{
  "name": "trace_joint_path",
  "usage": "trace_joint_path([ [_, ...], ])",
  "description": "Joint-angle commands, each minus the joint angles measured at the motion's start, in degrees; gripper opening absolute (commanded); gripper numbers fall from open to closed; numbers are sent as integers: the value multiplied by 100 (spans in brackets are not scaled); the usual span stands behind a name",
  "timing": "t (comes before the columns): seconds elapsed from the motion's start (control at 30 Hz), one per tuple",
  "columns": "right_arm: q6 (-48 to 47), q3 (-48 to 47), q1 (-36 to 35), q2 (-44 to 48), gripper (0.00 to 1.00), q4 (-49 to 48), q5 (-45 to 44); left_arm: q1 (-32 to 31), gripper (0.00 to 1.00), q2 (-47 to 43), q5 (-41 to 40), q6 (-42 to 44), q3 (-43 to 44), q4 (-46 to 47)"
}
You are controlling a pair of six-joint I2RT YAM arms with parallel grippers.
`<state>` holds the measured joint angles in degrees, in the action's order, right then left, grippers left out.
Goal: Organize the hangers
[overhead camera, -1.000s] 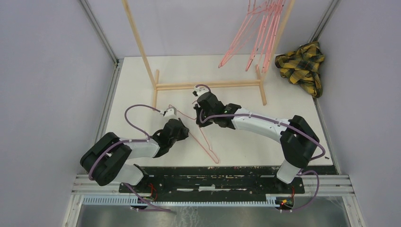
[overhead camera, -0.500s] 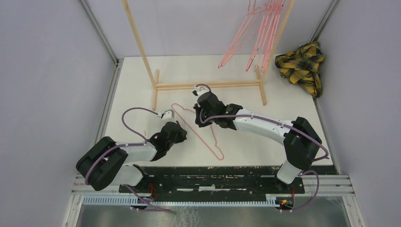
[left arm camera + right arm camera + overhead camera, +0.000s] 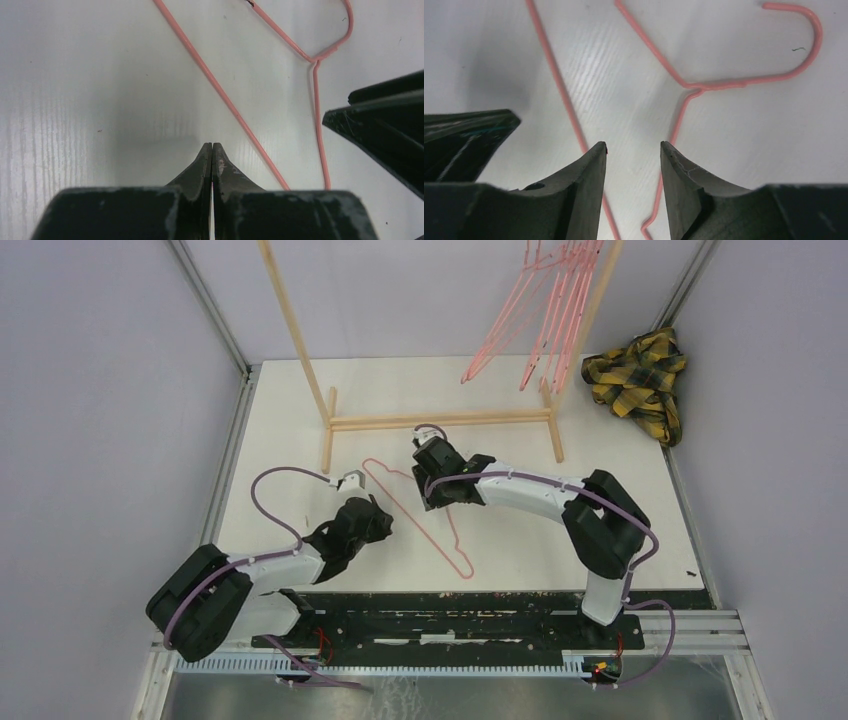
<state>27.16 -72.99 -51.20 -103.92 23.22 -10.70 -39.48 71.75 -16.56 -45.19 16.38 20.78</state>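
Observation:
One pink hanger lies flat on the white table, its hook pointing far-right. My right gripper hovers over its neck, open; in the right wrist view bare table shows between the fingers, and the hanger's wires run just outside and under them, with the hook ahead. My left gripper is shut on nothing, just left of the hanger; the left wrist view shows a wire passing to its right. Several more hangers hang on the rack.
The light wooden rack stands across the far half of the table, with its feet on the tabletop. A yellow-black plaid cloth is bunched at the far right corner. Grey walls close in both sides.
My right gripper has opened and come down toward the hanger, which now lies flat a little to the right. My left arm has drawn back a little toward the near left, and its gripper has shut.

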Motion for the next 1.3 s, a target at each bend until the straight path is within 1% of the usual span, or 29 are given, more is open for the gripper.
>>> trace_joint_path([
  [0.0,-70,-217,513,-238,51,-186,-18,11,4,-404,-273,98,261,-463],
  [0.2,-215,-97,852,-399,47,-359,302,12,4,-581,-346,109,283,-646],
  [0.33,-285,-76,938,-538,43,-400,570,11,4,-504,-367,111,338,-663],
  [0.47,-266,-27,942,-583,42,-458,727,11,4,-343,-356,123,438,-652],
  [0.67,-242,68,936,-671,40,-516,683,12,4,-108,-296,133,523,-579],
  [0.83,-195,95,941,-818,38,-583,678,11,4,-128,-287,133,520,-594],
  [1.0,-118,98,938,-966,34,-669,667,15,8,-287,-335,134,514,-728],
  [1.03,-106,101,944,-1002,32,-665,638,11,10,-323,-350,133,519,-759],
  [1.07,-92,102,942,-1042,28,-656,611,11,13,-368,-361,133,523,-790],
  [1.1,-88,110,938,-1069,19,-642,579,12,19,-404,-387,133,524,-820],
  [1.13,-88,120,940,-1095,8,-629,539,11,25,-435,-406,135,532,-847],
  [1.17,-75,145,940,-1103,1,-623,497,11,31,-461,-429,135,545,-870],
  [1.27,-31,345,941,-961,1,-811,437,9,46,-457,-472,194,628,-908],
])
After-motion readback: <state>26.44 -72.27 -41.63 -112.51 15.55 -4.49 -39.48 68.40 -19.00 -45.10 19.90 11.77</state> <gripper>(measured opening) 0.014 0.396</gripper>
